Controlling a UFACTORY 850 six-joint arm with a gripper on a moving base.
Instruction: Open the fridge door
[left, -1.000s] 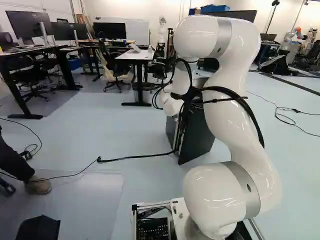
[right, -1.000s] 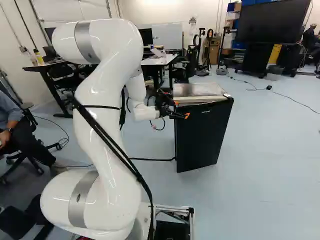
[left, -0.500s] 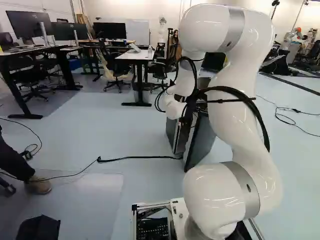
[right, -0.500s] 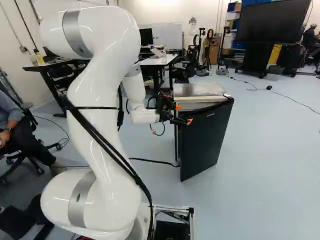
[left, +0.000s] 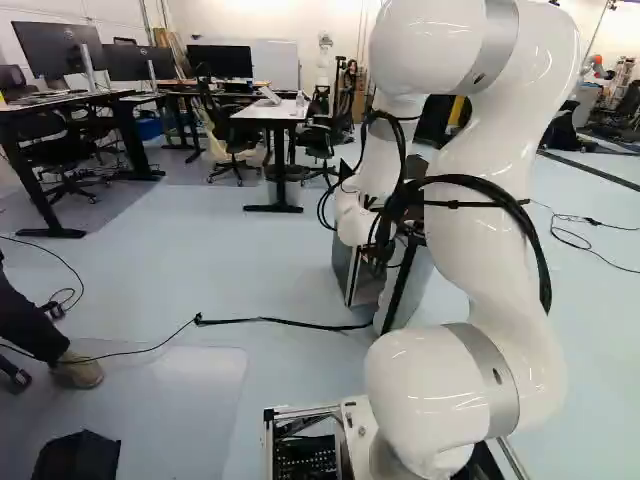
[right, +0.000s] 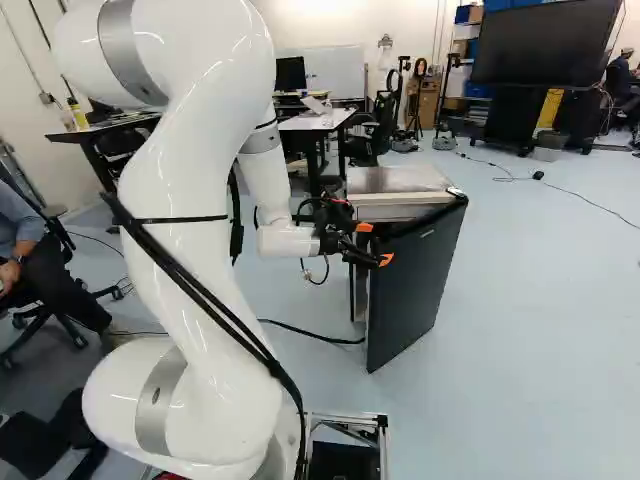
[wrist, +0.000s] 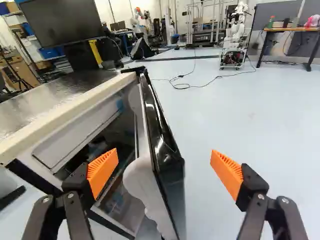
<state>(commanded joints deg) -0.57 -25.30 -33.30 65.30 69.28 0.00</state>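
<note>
Mini-fridge door (right: 418, 285) has swung wider vs. 0.5 s ago & the arm (right: 190, 200) has shifted w/ it; base hasn't moved. L to R, right base view: gripper (right: 375, 244) near the cabinet's front L corner, fingers wide apart astride the door's free edge, prob. so the inner one can pull w/o a grip; then fridge cabinet (right: 400, 180); door hinged at its front R corner, only part open, so needs more swing.
</note>
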